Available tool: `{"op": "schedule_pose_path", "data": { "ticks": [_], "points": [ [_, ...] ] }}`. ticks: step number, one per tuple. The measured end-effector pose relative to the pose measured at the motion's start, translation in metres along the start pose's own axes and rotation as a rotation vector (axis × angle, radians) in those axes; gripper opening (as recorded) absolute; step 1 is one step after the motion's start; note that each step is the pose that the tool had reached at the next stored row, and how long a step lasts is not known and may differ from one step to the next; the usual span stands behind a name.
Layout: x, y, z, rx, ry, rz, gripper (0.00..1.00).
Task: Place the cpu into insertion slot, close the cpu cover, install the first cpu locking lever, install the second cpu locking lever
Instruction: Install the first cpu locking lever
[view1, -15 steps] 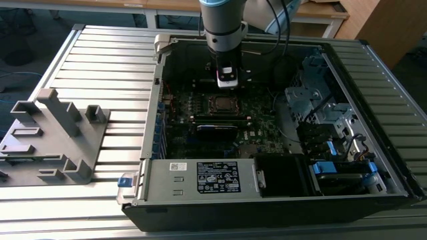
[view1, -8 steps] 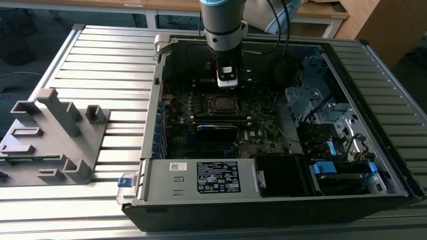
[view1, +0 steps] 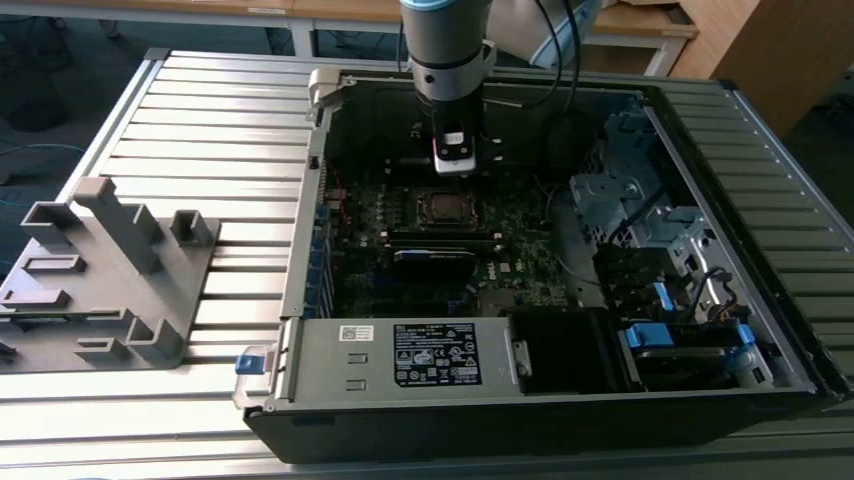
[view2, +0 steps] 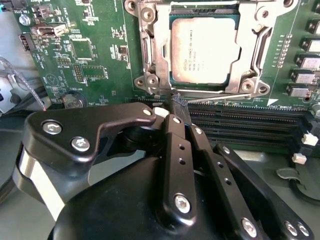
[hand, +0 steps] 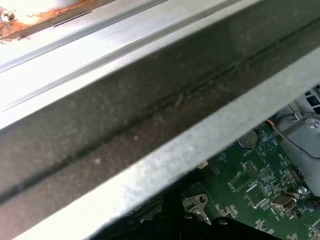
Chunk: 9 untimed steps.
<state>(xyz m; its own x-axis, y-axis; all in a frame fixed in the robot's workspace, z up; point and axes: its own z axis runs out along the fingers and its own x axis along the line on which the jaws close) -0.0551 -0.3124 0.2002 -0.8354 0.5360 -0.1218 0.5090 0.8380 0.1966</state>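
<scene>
The cpu (view2: 202, 50), a silver-grey square chip, lies in the insertion slot (view2: 200, 87) on the green motherboard (view2: 90, 50). The silver cpu cover (view2: 161, 45) lies flat around it as a frame. A thin metal lever rod (view2: 220, 95) runs along the socket edge nearest my gripper. My gripper (view2: 177, 102) has its black fingers (view2: 175, 150) shut together, with the tips right at the end of that rod by the socket corner. In the exterior view my gripper (view1: 454, 168) hangs inside the open case, just behind the insertion slot (view1: 442, 206).
The computer case (view1: 400, 420) lies open on a slatted metal table (view1: 200, 130). Long black memory slots (view2: 240, 125) run beside the socket. A grey plastic fixture (view1: 100, 270) stands at the exterior view's left. The case's metal wall (hand: 150, 125) spans the first wrist view.
</scene>
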Motion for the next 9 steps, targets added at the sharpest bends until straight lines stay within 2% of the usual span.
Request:
{"op": "schedule_pose_path", "data": {
  "ticks": [3,7,9],
  "points": [
    [-0.0004,0.0007,-0.0030,0.0001,-0.0001,0.001,0.10],
    [-0.0003,0.0007,-0.0035,-0.0012,0.0004,0.003,0.10],
    [0.0004,0.0002,-0.0037,-0.0048,0.0025,0.005,0.10]
  ]
}}
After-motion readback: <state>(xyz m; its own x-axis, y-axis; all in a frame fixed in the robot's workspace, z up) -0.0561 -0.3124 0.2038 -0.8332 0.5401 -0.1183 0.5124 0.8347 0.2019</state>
